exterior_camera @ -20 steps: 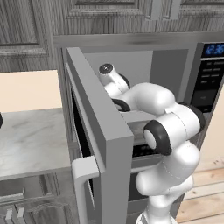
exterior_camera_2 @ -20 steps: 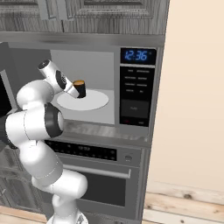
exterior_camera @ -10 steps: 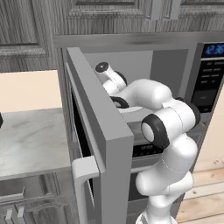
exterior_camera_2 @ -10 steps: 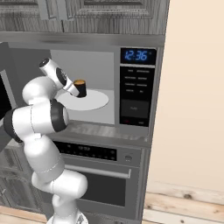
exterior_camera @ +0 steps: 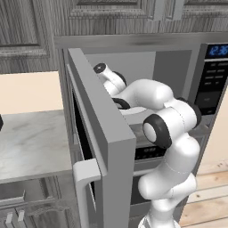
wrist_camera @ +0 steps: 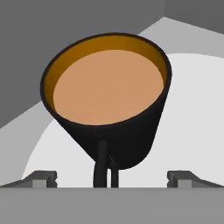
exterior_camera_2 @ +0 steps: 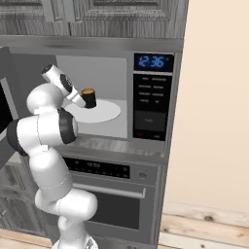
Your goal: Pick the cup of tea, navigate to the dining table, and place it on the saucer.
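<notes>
The cup of tea (exterior_camera_2: 88,97) is a small black mug with amber-brown liquid, standing on the white turntable plate (exterior_camera_2: 106,111) inside the open microwave. In the hand view the cup (wrist_camera: 109,92) looms close, its handle pointing toward me. My gripper (wrist_camera: 111,178) is open, with one fingertip low on each side of the cup and neither touching it. From the right base view the gripper (exterior_camera_2: 81,101) sits just left of the cup. The dining table and the saucer are out of view.
The microwave door (exterior_camera: 100,133) stands swung open on the arm's left. The control panel with a blue clock (exterior_camera_2: 153,102) is right of the cavity, and an oven (exterior_camera_2: 112,194) sits below. A marbled counter (exterior_camera: 31,142) lies to the left.
The arm's elbow has shifted slightly and the hand has edged a little away from the cup. The cup has not moved and the jaws stay open.
</notes>
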{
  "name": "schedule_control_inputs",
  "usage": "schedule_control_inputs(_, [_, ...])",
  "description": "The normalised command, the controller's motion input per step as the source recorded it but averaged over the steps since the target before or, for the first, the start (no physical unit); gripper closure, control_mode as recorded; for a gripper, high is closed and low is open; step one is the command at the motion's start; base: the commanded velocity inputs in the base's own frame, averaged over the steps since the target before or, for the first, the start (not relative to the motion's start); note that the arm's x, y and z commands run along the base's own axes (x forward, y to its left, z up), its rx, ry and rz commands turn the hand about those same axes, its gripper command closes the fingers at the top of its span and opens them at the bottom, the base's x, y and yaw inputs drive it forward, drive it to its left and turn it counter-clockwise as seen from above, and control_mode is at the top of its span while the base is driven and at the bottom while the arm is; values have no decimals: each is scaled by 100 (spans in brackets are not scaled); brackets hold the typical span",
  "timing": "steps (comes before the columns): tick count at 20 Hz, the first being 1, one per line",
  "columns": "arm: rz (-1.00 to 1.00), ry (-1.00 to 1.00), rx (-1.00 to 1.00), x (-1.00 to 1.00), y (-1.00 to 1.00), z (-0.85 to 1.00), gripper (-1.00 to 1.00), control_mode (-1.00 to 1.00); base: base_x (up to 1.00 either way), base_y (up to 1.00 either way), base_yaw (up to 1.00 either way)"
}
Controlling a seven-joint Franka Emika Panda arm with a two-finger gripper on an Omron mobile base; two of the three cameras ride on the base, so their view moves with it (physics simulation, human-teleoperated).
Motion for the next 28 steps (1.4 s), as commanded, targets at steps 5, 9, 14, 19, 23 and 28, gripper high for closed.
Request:
schedule_control_inputs(5, [-13, 0, 0, 0, -4, -2, -100, -100, 0, 0, 0])
schedule_control_inputs(9, [-5, 0, 0, 0, -1, 0, -100, -100, 0, 0, 0])
schedule_control_inputs(14, [-4, 0, 0, 0, -2, -5, -100, -100, 0, 0, 0])
schedule_control_inputs(19, [-3, 0, 0, 0, -5, -7, -100, -100, 0, 0, 0])
schedule_control_inputs(23, [0, 0, 0, 0, 0, 0, -100, -100, 0, 0, 0])
schedule_control_inputs(28, [0, 0, 0, 0, 0, 0, 100, -100, 0, 0, 0])
